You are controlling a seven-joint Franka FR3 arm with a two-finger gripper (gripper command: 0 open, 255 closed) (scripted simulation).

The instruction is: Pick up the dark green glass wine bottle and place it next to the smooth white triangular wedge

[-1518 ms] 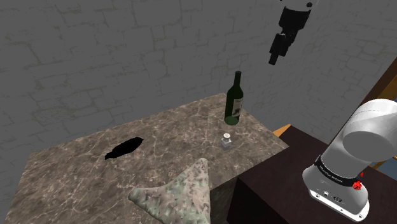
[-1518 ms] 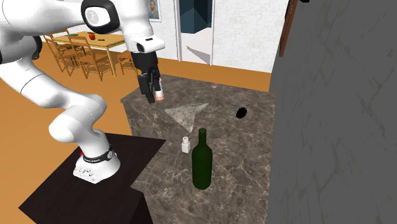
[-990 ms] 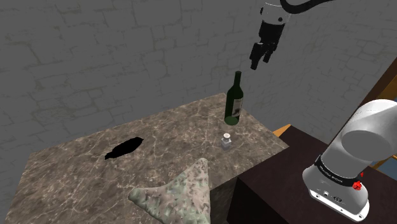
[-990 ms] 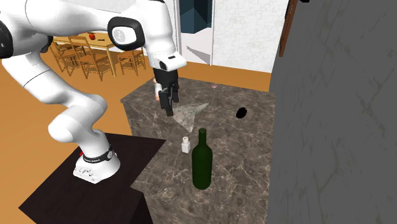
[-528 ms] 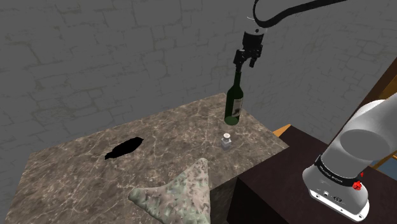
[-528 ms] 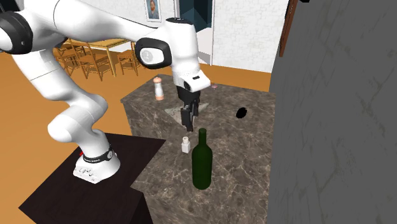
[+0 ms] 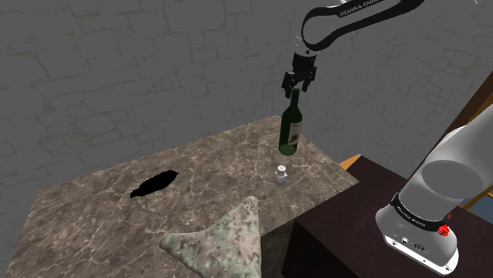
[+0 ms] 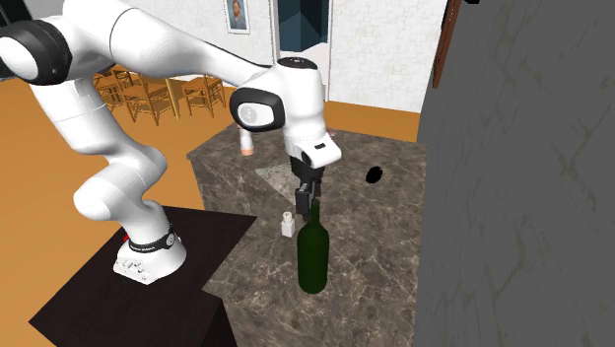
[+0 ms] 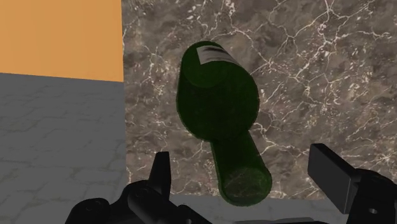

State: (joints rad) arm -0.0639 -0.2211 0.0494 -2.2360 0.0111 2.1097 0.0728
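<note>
I see the dark green wine bottle (image 7: 290, 130) standing upright on the marbled tabletop (image 7: 95, 205), near its edge by the grey wall. It is glossy, with a pale label. My jaws stand wide apart, flanking its mouth without touching, gripping nothing.

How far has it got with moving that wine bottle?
Nothing is finished yet. The open gripper hangs over the top of the green bottle, fingers either side, not touching; the bottle stands upright on the marble counter. Left: grip, lift, and set it beside the wedge across the counter.
</note>
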